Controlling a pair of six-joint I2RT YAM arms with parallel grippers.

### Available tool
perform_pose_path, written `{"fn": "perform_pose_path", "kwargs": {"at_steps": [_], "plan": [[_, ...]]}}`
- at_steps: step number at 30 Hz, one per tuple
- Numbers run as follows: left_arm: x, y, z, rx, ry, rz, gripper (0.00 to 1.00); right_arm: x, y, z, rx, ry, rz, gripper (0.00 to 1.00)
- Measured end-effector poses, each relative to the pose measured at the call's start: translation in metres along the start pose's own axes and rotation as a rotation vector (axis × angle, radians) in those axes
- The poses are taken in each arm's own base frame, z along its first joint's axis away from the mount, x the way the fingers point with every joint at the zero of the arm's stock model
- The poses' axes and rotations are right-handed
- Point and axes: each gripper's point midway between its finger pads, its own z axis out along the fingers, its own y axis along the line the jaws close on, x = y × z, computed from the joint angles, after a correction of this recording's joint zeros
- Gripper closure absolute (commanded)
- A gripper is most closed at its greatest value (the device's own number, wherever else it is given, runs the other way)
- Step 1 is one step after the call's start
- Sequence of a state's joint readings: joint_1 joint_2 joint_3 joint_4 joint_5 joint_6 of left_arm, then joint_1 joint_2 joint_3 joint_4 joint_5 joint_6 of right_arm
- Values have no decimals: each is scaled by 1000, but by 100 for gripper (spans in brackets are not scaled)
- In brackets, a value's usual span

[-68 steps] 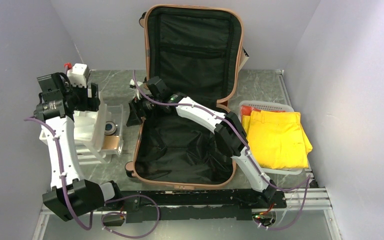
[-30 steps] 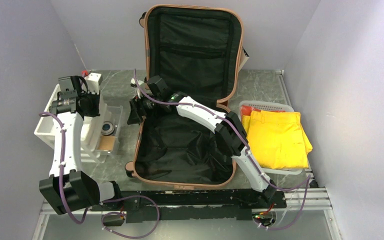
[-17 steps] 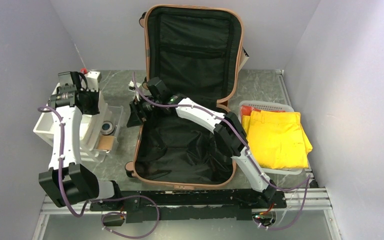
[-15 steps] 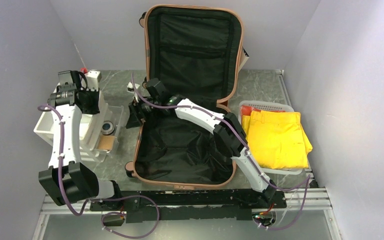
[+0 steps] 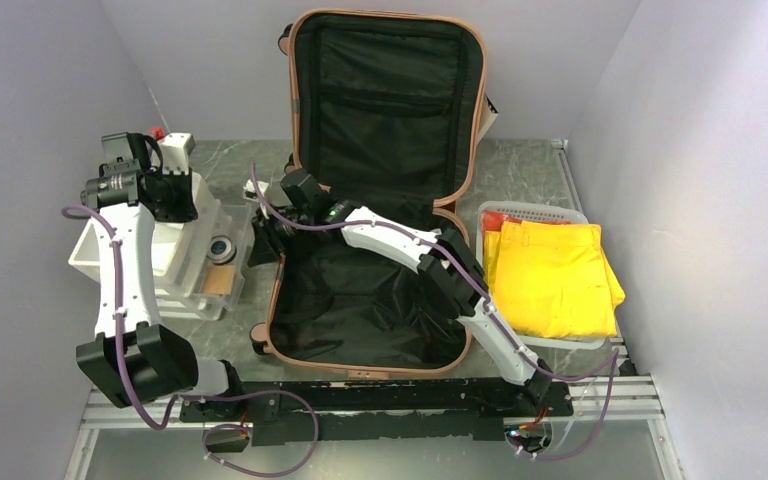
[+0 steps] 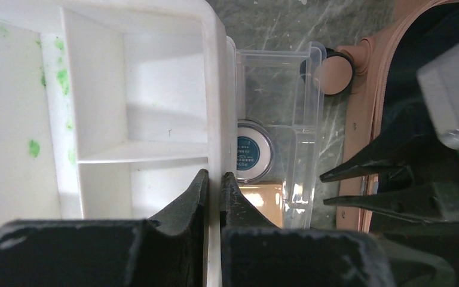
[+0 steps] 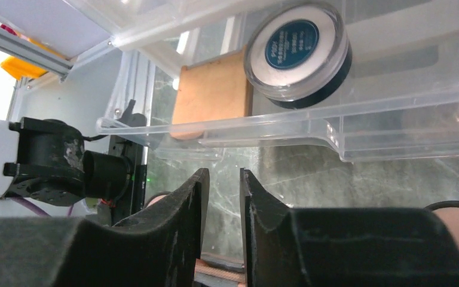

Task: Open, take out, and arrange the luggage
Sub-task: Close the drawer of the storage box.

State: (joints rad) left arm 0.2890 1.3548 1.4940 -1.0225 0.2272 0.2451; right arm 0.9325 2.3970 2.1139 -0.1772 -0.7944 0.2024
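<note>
Top external view: the luggage (image 5: 380, 150) sits mid-counter, already open, with its lower shell flat on the marble counter (image 5: 530, 170) and its lid standing up against the back wall. The black lining of both halves looks bare. To its right, a basket (image 5: 530, 208) holds folded yellow clothes (image 5: 555, 275).

In the left wrist view, the left hand (image 6: 214, 182) is pinched tight on the side wall of a white divided tray (image 6: 155, 89). That tray touches a clear bin (image 6: 311, 78) just left of the case. The right hand (image 7: 224, 176) hangs low by the case's left rim. Its fingers stand a narrow gap apart with nothing between them, and they point at the bin. The bin holds a round tin (image 7: 299, 48) and a tan block (image 7: 212, 92).

As a judgement, the case is the stiffest and bulkiest thing here. Its hard shell should keep its shape under a grip, but the smooth curved surface offers the fingers little purchase. The pink rim along the zip line is the likeliest place to take hold, since it is thin enough to fit between the fingers. The lining is soft and would only bunch up if pulled. The spinner wheels may let the case roll when it is pushed, and a nudge could tip the upright lid forward.
</note>
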Motion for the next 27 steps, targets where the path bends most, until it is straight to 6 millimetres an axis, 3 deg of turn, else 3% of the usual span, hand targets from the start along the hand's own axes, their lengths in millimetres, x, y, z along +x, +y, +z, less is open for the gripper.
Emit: {"fn": "perform_pose_path", "kwargs": {"at_steps": [9,20,27], "plan": [[0,1,-4,30,-8,-23,95,15,-13,20,-5,11,23,82],[-4,-7,-14,76,-19,-37,95,-6,7,47,-27,-47,-39,85],[-9,-16,-21,121,-33,-42,95,-7,4,60,0,-64,-54,86]]}}
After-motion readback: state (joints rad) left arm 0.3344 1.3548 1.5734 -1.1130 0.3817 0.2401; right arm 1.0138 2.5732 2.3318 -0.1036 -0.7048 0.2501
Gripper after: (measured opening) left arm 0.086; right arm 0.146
